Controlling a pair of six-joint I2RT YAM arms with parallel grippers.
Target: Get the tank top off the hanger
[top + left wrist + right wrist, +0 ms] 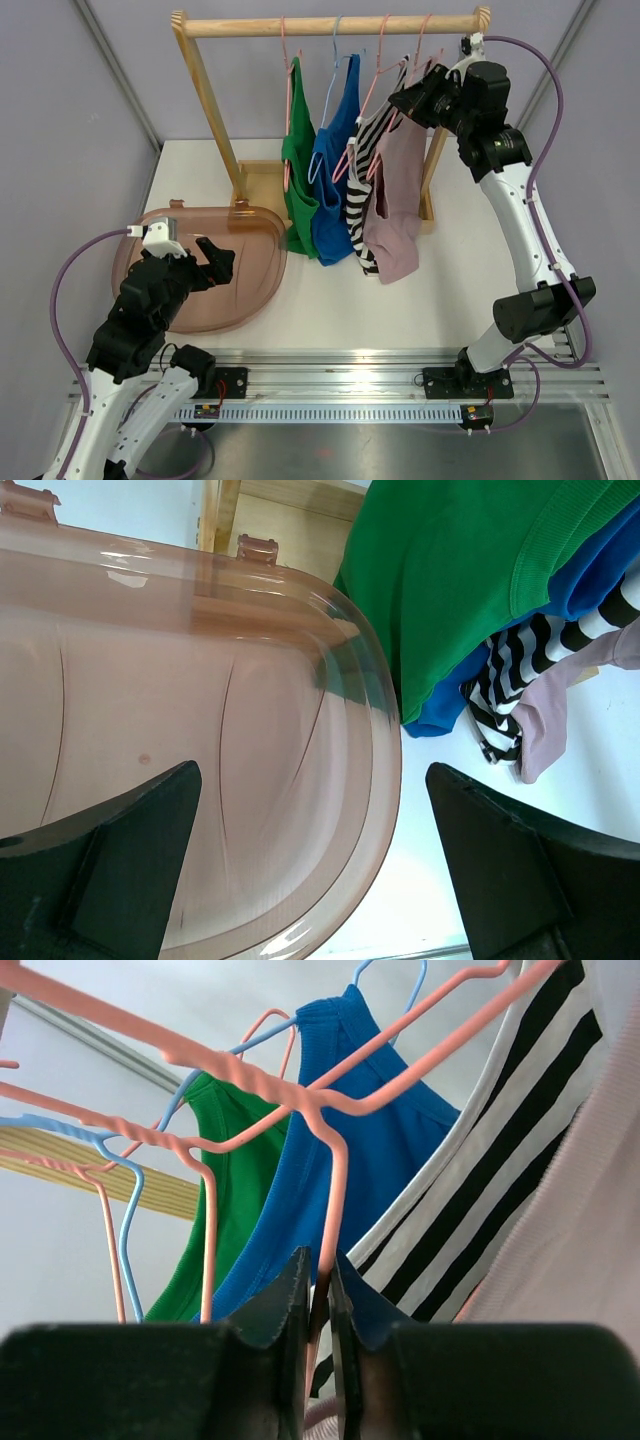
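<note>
A wooden rack (pixel 330 24) stands at the far side of the bench (pixel 420 310). Four garments hang from its top rail on wire hangers. From left to right they are the green tank top (pixel 297 180), the blue tank top (pixel 335 190), the striped tank top (pixel 362 210) and the mauve tank top (pixel 398 200). All four are on their hangers, pressed close together, with their hems touching or just above the bench.

The right claw (pixel 318 1270) is raised at the far right, level with the shoulders of the striped and mauve tank tops. It is clenched on a vertical wire of a pink hanger (pixel 338 1190), and the wire runs down between the two fingertips. This hanger carries the mauve tank top.

The left claw (pixel 310 780) is released, with its fingers spread wide and nothing between them. It hangs at the near left above a translucent brown tray (pixel 250 260). The tray lies on the bench just left of the green tank top, its right rim near the hem of that garment.
</note>
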